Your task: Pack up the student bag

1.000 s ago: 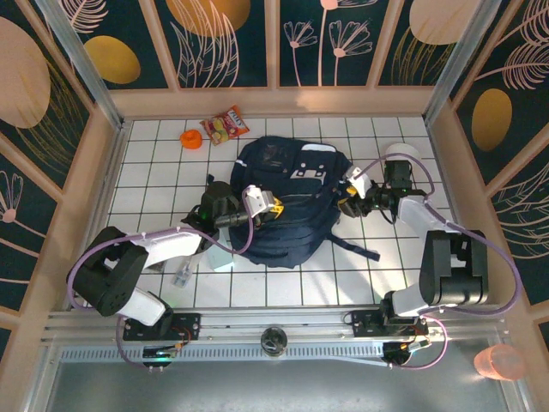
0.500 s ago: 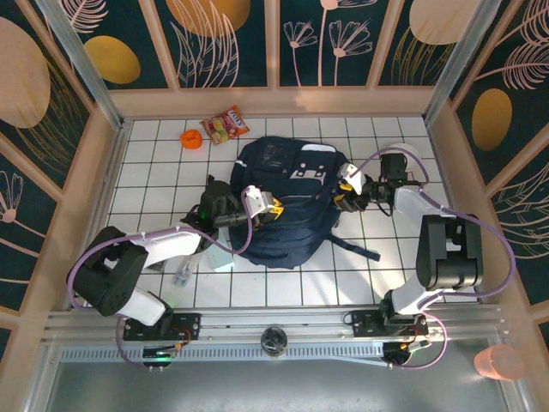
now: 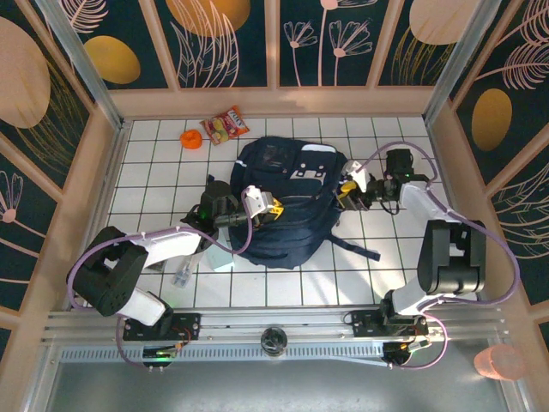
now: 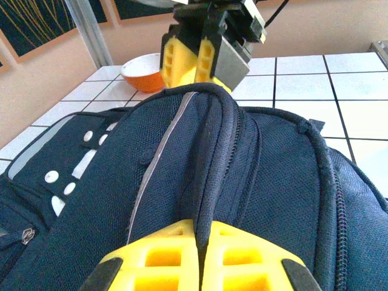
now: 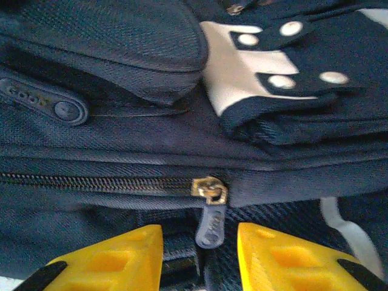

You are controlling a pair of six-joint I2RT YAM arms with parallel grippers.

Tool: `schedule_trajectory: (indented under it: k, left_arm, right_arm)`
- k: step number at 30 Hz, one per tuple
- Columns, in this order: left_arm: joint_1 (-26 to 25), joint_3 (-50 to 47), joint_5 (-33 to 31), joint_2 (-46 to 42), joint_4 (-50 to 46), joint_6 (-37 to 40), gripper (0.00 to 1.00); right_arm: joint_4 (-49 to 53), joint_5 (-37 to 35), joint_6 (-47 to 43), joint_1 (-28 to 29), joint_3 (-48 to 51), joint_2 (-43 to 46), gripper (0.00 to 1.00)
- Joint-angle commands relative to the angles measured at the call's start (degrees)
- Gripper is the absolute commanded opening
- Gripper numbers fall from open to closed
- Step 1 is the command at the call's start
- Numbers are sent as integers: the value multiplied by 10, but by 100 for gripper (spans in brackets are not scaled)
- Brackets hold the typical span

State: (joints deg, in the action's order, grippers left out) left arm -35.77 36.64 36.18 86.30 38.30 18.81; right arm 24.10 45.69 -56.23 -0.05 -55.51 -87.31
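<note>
The student bag (image 3: 287, 202), dark navy, lies flat in the middle of the tiled table. My left gripper (image 3: 273, 209) sits on its front half, and its yellow jaws (image 4: 203, 248) are shut on a raised fold of the student bag's fabric beside a zip. My right gripper (image 3: 345, 190) is at the bag's right edge and also appears in the left wrist view as the far gripper (image 4: 200, 57). In the right wrist view it (image 5: 200, 254) is open, with the dark zipper pull (image 5: 209, 223) hanging between the fingertips without touching either. The brass slider (image 5: 210, 190) sits just above.
A snack packet (image 3: 225, 126) and a small orange object (image 3: 190, 137) lie at the back left. A clear bottle (image 3: 183, 275) and a pale box (image 3: 221, 257) rest under my left arm. An orange-and-white bowl (image 4: 142, 71) stands behind the right gripper. A bag strap (image 3: 356, 249) trails right.
The right gripper has moved up and in against the bag's right edge, its jaws opening round the zipper pull. The left gripper holds the same fold, unmoved.
</note>
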Motion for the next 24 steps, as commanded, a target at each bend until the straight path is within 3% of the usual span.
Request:
schedule_trajectory:
  k: [1, 12, 17, 24]
  left_arm:
    - [0, 19, 41, -15, 50, 0, 0]
    - [0, 16, 47, -19, 56, 0, 0]
    - [1, 15, 41, -24, 56, 1, 0]
    - [2, 8, 39, -23, 64, -2, 0]
  right_arm:
    - [-33, -10, 45, -15, 3, 12, 44]
    - [-62, 23, 37, 6, -20, -54, 49]
    - [-20, 31, 28, 21, -31, -69, 42]
    - [-13, 29, 50, 18, 19, -14, 34]
